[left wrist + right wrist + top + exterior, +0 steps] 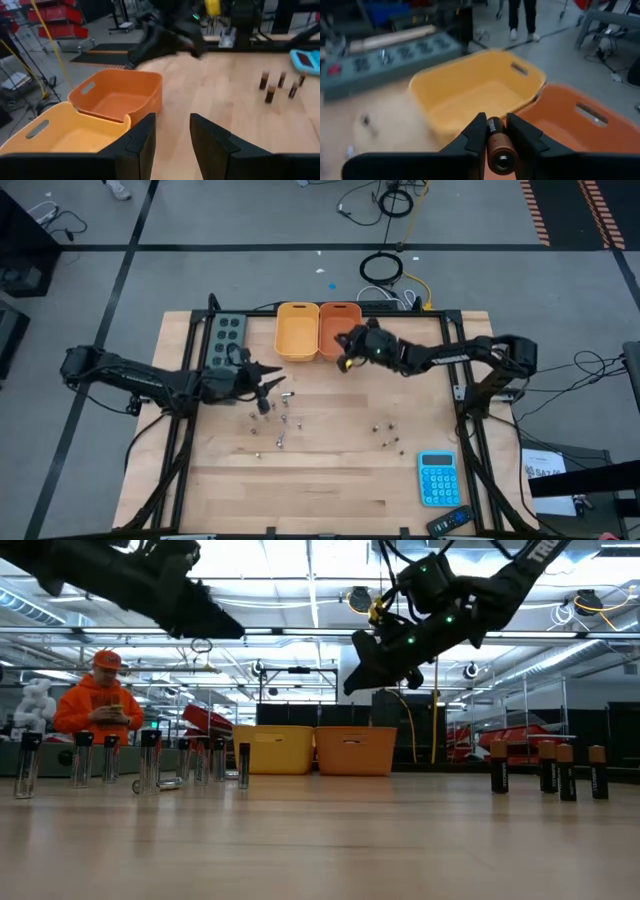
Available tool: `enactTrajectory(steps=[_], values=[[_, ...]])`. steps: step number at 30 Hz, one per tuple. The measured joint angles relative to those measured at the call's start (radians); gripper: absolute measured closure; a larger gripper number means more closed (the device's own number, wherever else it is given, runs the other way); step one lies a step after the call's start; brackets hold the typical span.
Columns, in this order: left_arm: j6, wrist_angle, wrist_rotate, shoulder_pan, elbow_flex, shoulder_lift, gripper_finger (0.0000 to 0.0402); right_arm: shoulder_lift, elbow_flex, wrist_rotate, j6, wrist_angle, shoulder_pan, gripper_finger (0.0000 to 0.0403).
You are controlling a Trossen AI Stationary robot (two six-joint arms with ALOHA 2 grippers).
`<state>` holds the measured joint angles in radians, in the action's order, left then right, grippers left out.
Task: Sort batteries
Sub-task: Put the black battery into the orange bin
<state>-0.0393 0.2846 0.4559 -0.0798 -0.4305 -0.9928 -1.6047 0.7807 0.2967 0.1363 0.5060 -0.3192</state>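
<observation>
Small batteries stand and lie on the wooden table in two groups, left-centre (280, 420) and right-centre (388, 430); the low view shows silvery ones (150, 762) and dark ones (548, 768) standing upright. My right gripper (496, 136) hovers above the table by the near edge of the orange bin (340, 326), shut on a copper-and-black battery. My left gripper (171, 135) is open and holds nothing; it hangs above the left battery group (268, 388), pointing toward the bins. My right gripper pinches the copper-and-black battery (498, 145) between its two fingers, which lie along the battery's sides. One battery end (500, 161) faces back toward the wrist and the black end (493, 123) points out past the fingertips. The battery is lifted clear of the table.
A yellow bin (297, 330) sits touching the orange bin at the table's far edge. A grey power strip with round sockets (225, 338) lies at the far left. A blue calculator (436, 477) lies near the right near corner. A person in an orange hoodie (100, 705) stands beyond the table.
</observation>
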Motion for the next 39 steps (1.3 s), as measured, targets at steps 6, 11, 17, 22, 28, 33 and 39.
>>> enactTrajectory(steps=[6,11,17,22,28,33,39], values=[[-0.046,0.0,-0.158,0.173,-0.026,0.0,0.0272,0.0,0.0,-0.143,0.067,0.029,-0.107,0.0328],[-0.043,0.054,-0.406,0.31,-0.053,-0.003,0.0272,-0.004,0.0,-0.173,0.09,0.031,-0.12,0.0255],[0.0,0.052,-0.53,0.352,-0.06,-0.003,0.0272,0.0,0.0,-0.145,0.085,0.035,-0.057,0.018],[-0.019,-0.012,-0.539,0.341,-0.06,-0.003,0.0272,0.118,0.076,0.073,-0.018,-0.265,0.091,0.0182],[-0.027,-0.078,-0.799,0.34,-0.06,-0.003,0.0272,0.183,0.126,0.063,-0.008,-0.545,0.324,0.0198],[-0.074,-0.081,-0.977,0.318,-0.06,-0.003,0.0272,0.147,0.126,-0.04,0.099,-0.7,0.477,0.0193],[-0.048,-0.067,-0.981,0.267,-0.063,-0.003,0.0272,0.126,0.211,0.061,0.255,-0.955,0.601,0.0189]])
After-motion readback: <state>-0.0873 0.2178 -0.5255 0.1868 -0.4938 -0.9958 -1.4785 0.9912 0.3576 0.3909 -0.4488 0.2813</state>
